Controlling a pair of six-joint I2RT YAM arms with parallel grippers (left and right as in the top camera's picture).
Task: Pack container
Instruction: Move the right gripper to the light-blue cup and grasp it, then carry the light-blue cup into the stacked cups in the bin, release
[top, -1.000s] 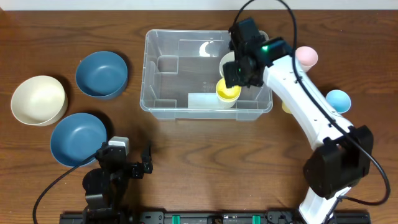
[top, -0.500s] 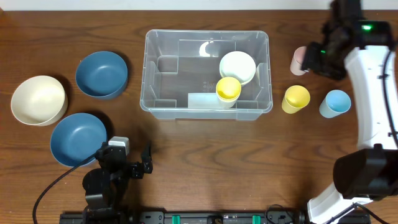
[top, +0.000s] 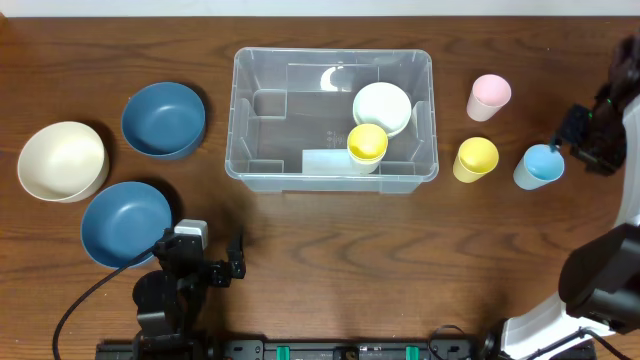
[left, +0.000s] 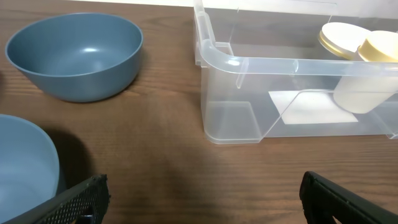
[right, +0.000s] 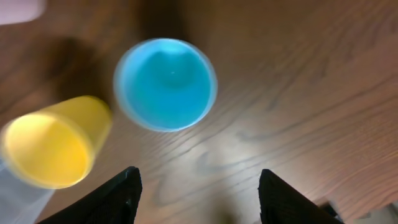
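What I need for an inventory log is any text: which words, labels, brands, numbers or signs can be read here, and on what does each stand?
None can be read.
The white label on the base of the container: no legible print, too small from overhead and looking blank through the clear wall in the left wrist view.
Nothing else in view bears visible marks.

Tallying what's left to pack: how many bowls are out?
3, all left of the container: far blue bowl beside it, cream bowl farthest left, near blue bowl in front. None seem hidden.
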